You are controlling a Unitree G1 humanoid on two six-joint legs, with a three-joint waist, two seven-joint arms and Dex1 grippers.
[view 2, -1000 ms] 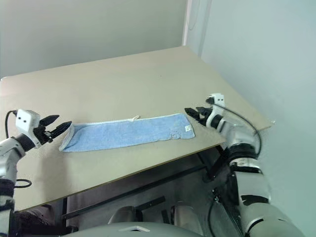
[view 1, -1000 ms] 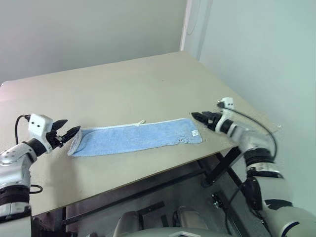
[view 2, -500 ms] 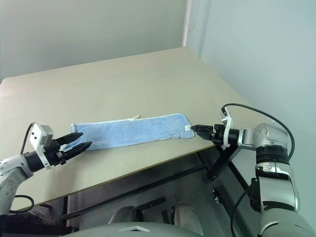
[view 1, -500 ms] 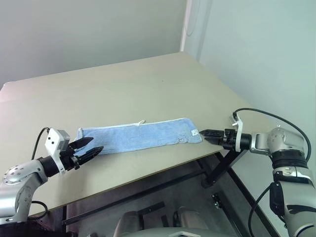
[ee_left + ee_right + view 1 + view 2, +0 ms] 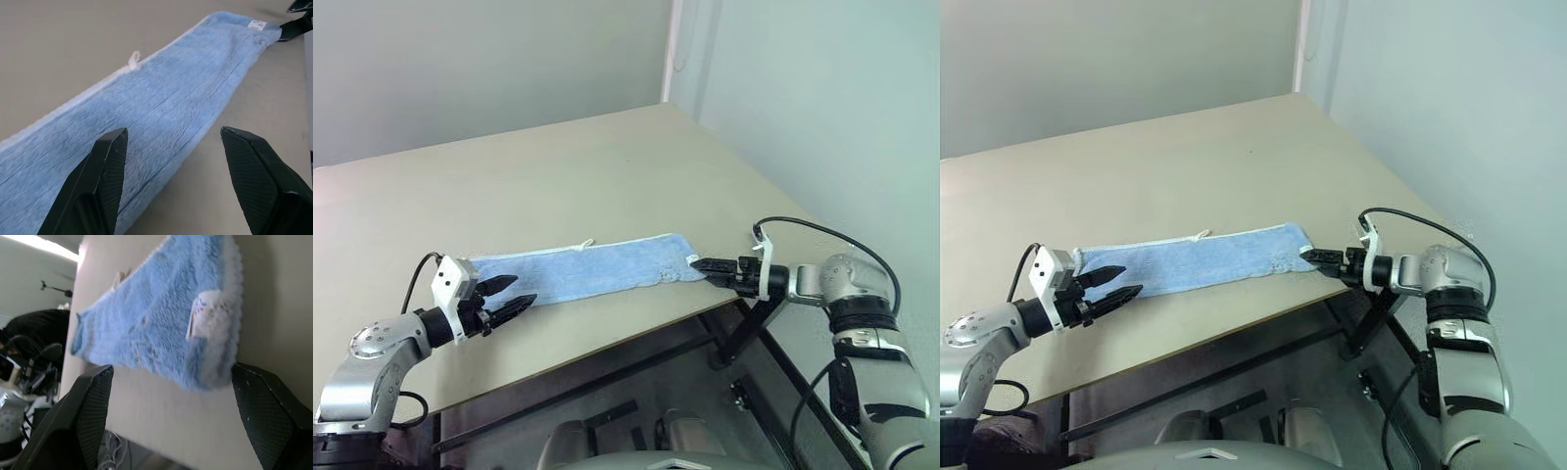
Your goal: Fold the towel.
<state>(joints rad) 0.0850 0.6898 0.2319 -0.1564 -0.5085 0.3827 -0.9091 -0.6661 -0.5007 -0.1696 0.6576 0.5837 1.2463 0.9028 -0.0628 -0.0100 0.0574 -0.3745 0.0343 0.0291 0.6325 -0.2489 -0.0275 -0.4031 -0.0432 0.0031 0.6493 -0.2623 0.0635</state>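
Lying stretched out as a long, narrow strip near the front edge of a beige table (image 5: pixel 607 166), the light blue towel (image 5: pixel 597 269) runs from the robot's left to its right, flat against the tabletop. White stitched edging lines its far long side, where a small corner loop (image 5: pixel 588 243) pokes up around the middle of the strip, and a small white tag (image 5: pixel 203 313) sits on the cloth close to its right-hand short end. The left gripper (image 5: pixel 507 296) hovers low over the table just at the towel's left end, its two black fingers spread apart and holding nothing; from the left wrist camera the towel's near long edge passes between the parted fingers (image 5: pixel 105 176), with bare tabletop under the other one. The right gripper (image 5: pixel 702 264) reaches in from beyond the table's right edge, its tips just beside the towel's right-hand end near the tag; whether they touch the cloth cannot be told from the head cameras. Seen from the right wrist camera, its fingers (image 5: pixel 93 406) stand wide on either side of that short end, released and gripping nothing. A black cable (image 5: pixel 822 235) loops over the right forearm. Pale walls (image 5: pixel 489 69) stand behind and to the right of the table, meeting at a white corner strip.
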